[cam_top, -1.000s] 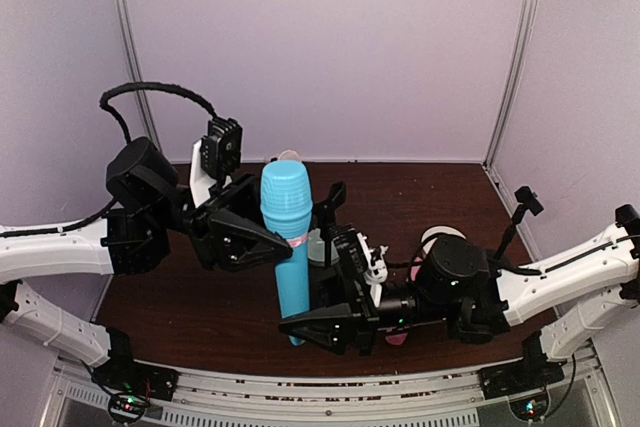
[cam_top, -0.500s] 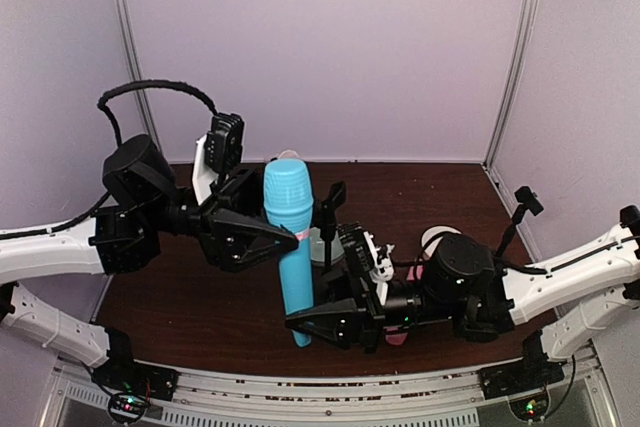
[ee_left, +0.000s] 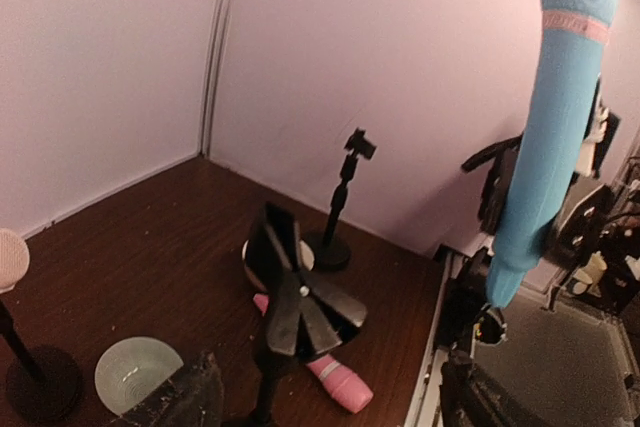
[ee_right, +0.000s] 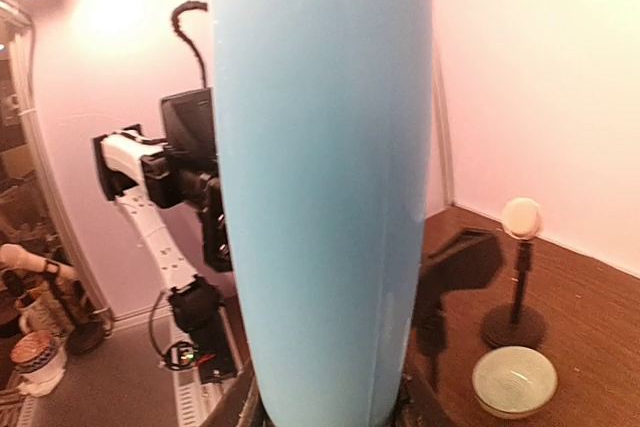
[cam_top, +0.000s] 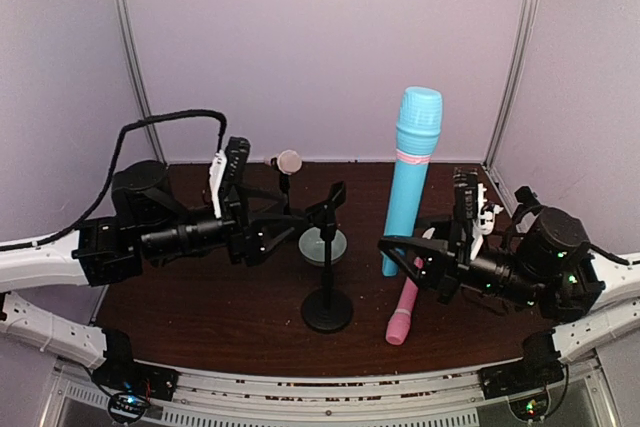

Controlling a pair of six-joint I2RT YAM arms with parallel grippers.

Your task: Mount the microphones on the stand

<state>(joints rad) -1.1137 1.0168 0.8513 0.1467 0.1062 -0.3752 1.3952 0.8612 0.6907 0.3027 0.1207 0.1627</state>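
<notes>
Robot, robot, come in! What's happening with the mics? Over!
Left tool open, empty. Right tool shut on blue mic, upright. Pink mic flat on table. Stand clip empty, nothing blocking.

Soft, even light; warm glare top-left, sky-blue microphone (ee_right: 320,187) blurred in right wrist view.

The sky-blue microphone (cam_top: 408,187) is upright, head up; pink microphone (cam_top: 402,315) lies near black stand (cam_top: 328,312)

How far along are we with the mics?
Done: cream microphone looks mounted on the back stand. In hand: right end effector grips the blue microphone upright. Remaining: clip it in, then the pink microphone lying on the table; the centre stand is empty.
</notes>
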